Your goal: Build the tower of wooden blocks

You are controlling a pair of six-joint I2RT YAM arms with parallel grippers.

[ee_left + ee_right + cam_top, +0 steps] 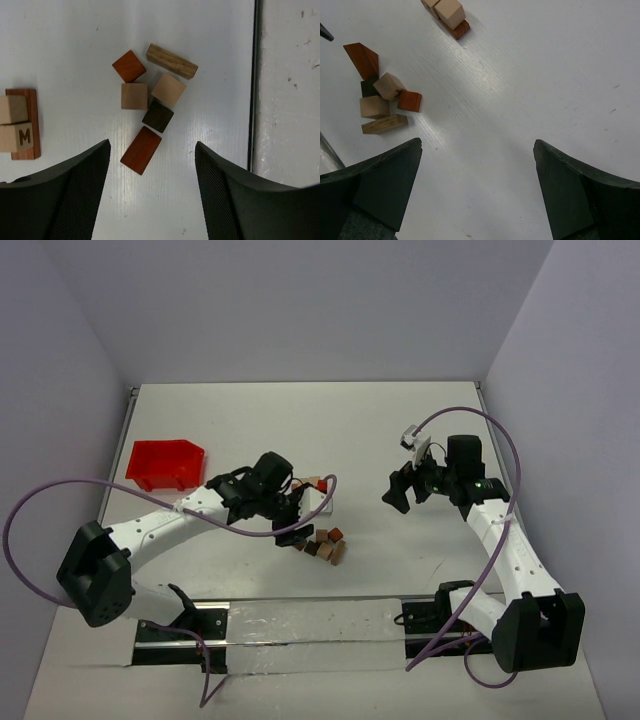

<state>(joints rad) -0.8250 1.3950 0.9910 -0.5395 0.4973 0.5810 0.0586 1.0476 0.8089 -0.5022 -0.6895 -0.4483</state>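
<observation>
The wood block tower is a reddish-brown flat bar with two tan cubes on it, one marked M; it also shows as the tower. Several loose wood blocks lie in a cluster on the table: a red cube, a striped tan bar, two tan cubes, a dark cube and a reddish bar. My left gripper hovers open over the near end of this cluster, holding nothing. My right gripper stands wide open over bare table, right of the blocks.
A red plastic bin sits at the left of the table, behind the left arm. A metal strip runs along the near edge between the arm bases. A dark seam crosses the left wrist view just right of the blocks.
</observation>
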